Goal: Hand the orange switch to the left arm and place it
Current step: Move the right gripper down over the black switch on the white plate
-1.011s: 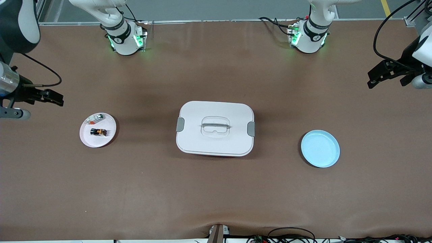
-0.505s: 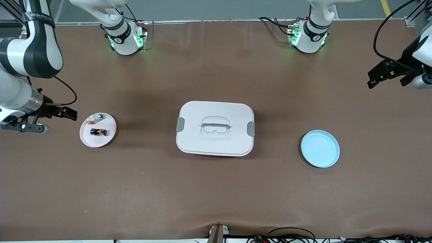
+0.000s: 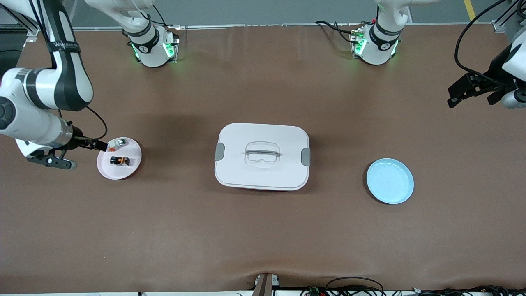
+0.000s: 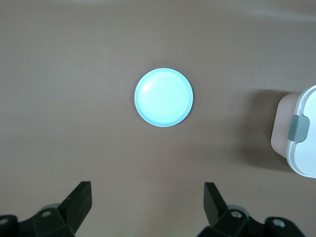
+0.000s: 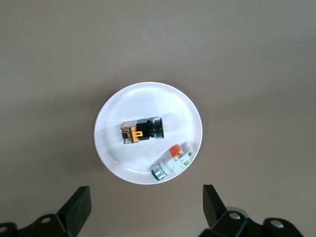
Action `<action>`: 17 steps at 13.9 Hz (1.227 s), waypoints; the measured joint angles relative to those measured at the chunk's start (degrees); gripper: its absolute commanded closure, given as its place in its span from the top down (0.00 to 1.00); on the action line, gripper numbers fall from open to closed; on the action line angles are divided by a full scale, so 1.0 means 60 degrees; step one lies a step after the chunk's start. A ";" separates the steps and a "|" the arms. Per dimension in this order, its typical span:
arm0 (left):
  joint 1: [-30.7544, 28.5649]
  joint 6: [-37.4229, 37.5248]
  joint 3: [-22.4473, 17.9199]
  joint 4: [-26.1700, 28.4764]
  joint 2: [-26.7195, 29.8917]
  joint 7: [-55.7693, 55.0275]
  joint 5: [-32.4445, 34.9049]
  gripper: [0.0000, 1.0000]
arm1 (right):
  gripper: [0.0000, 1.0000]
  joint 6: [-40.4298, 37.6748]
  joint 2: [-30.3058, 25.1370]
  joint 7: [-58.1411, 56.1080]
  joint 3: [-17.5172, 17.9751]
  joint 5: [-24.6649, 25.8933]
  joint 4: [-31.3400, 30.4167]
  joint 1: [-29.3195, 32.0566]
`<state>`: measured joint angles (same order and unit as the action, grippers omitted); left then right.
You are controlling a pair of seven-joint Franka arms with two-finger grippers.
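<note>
The right gripper (image 3: 100, 144) hangs with its fingers spread wide and holding nothing, at the rim of the white plate (image 3: 130, 166) in the left of the front view, its tips over the plate's edge beside the silver-and-green part (image 3: 118, 142). In the right wrist view both black fingers (image 5: 77, 205) frame the plate from the bottom of the frame, clear of everything on it. The orange switch (image 3: 119, 160) lies on its side near the plate's centre, just beside the silver-and-green part but not touching it. The left gripper (image 3: 463, 91) waits at the right edge of the front view, over bare table, its fingers likewise spread and empty; its wrist view looks down on the blue plate (image 4: 164, 97) with a corner of the box (image 4: 302, 138) at the frame's right edge. The box (image 3: 262, 156), lid on and latches at its ends, stands mid-frame between the two plates. Lettering on the right arm's black band cannot be read.
</note>
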<state>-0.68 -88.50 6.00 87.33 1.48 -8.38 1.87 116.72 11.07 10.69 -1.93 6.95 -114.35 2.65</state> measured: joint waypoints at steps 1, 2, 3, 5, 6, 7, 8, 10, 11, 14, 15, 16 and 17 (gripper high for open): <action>0.0000 0.0000 0.0000 -0.0002 0.0000 0.0000 0.0000 1.00 | 1.00 0.0132 0.0190 0.0007 -0.0006 0.0046 -0.0001 0.0007; 0.0000 0.0000 0.0000 -0.0003 0.0000 0.0000 0.0000 1.00 | 1.00 0.0259 0.0363 0.0007 -0.0009 0.0064 -0.0003 0.0016; 0.0000 0.0000 0.0000 -0.0004 0.0000 0.0000 0.0000 1.00 | 1.00 0.0318 0.0506 0.0008 -0.0011 0.0080 -0.0002 0.0022; 0.0000 0.0000 0.0000 -0.0007 0.0000 0.0000 0.0000 1.00 | 1.00 0.0345 0.0729 0.0010 -0.0014 0.0092 -0.0003 0.0035; 0.0000 0.0000 0.0000 -0.0008 0.0000 0.0000 0.0000 1.00 | 1.00 0.0346 0.0826 0.0010 -0.0016 0.0097 -0.0004 0.0046; 0.0000 0.0000 0.0000 -0.0010 0.0000 0.0000 0.0000 1.00 | 1.00 0.0346 0.0913 0.0010 -0.0016 0.0102 -0.0005 0.0052; 0.0000 0.0000 0.0000 -0.0012 0.0000 0.0000 0.0000 1.00 | 1.00 0.0346 0.1008 0.0010 -0.0016 0.0126 -0.0006 0.0055; 0.0000 0.0000 0.0000 -0.0012 0.0000 0.0000 0.0000 1.00 | 1.00 0.0346 0.1225 0.0010 -0.0016 0.0218 -0.0011 0.0056; 0.0000 0.0000 0.0000 -0.0012 0.0000 0.0000 0.0000 1.00 | 1.00 0.0346 0.1338 0.0010 -0.0015 0.0229 -0.0013 0.0056; 0.0001 0.0000 0.0004 -0.0013 0.0000 0.0000 0.0000 1.00 | 1.00 0.0385 0.1669 0.0010 -0.0005 0.0240 -0.0014 0.0055; 0.0001 0.0000 0.0004 -0.0014 0.0000 0.0000 0.0000 1.00 | 1.00 0.0484 0.1781 0.0010 0.0001 0.0243 -0.0014 0.0052; 0.0001 0.0000 0.0004 -0.0015 0.0000 0.0000 0.0000 1.00 | 1.00 0.0646 0.1885 0.0010 0.0007 0.0246 -0.0014 0.0049; 0.0000 0.0000 0.0004 -0.0015 0.0000 0.0000 0.0000 1.00 | 1.00 0.0811 0.1974 0.0010 0.0011 0.0250 -0.0013 0.0044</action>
<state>-0.67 -88.50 6.02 87.24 1.48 -8.38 1.87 121.58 22.91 10.75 -1.86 8.45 -114.42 2.91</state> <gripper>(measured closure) 0.000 0.000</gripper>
